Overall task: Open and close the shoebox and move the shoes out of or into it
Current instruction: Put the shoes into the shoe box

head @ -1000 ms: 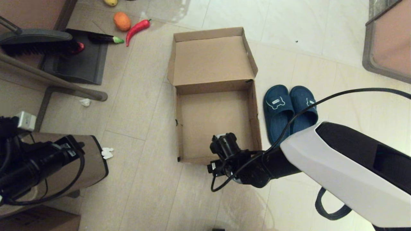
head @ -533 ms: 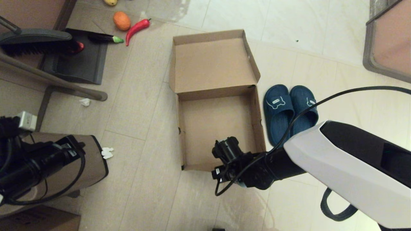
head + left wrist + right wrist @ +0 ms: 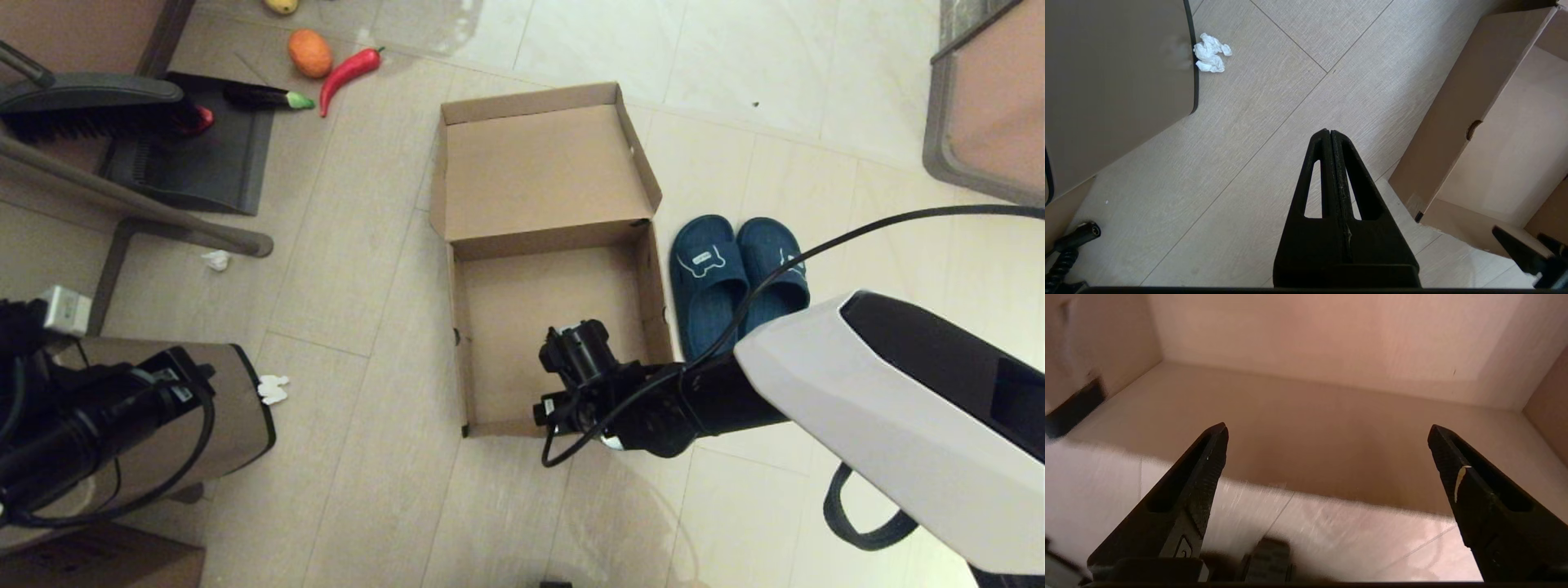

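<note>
The brown cardboard shoebox lies open and empty on the floor, its lid folded back on the far side. The two navy slippers sit side by side on the tiles just right of the box. My right gripper hangs open over the box's near wall, holding nothing; in the head view its wrist covers that edge. The left gripper is shut and empty, parked high at the left, with the shoebox's left wall off to its side.
A brown trash bin stands under my left arm, with crumpled tissue beside it. A dustpan and brush and toy vegetables lie at the far left. A framed panel stands at the far right.
The shoebox has slid a little nearer to me and slightly right. My right wrist dipped at its near edge, then came back up. The left arm stayed put.
</note>
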